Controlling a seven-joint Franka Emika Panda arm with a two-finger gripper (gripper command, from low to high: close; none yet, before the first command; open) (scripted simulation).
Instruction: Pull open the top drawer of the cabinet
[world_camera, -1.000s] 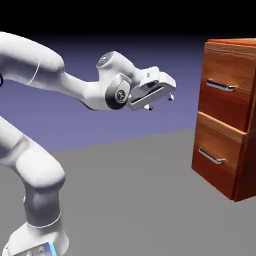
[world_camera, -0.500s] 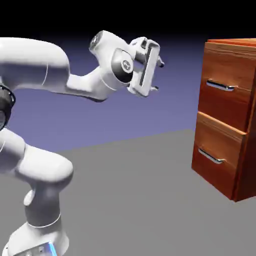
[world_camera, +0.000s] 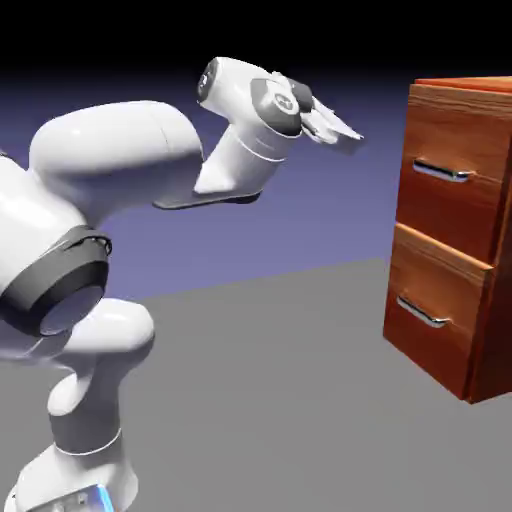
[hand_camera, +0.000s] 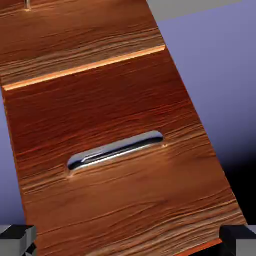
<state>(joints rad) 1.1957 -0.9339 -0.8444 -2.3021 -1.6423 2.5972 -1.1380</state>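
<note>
from the exterior view's left, reach with the white arm (world_camera: 120, 155) toward the upper right, leading with the fingers (hand_camera: 17, 241), spread wide with nothing between. before closing in, likely best to roll the hand about a quarter turn, so as to pass one finger above and one below the handle (hand_camera: 116, 150), rather than along its length as now lined up. then level the approach, move straight in slowly, close only with the bar well between, and draw straight back without twisting

farther right, find the top drawer (world_camera: 453, 165) in the upper half of the cabinet (world_camera: 492, 340), shut, well apart from the hand, above the lower drawer (world_camera: 432, 285). facing the arm with its front; handle mounted across that front, long axis level and sideways. in the hand view, seen upside down, with the bar slanting up toward the right
</note>
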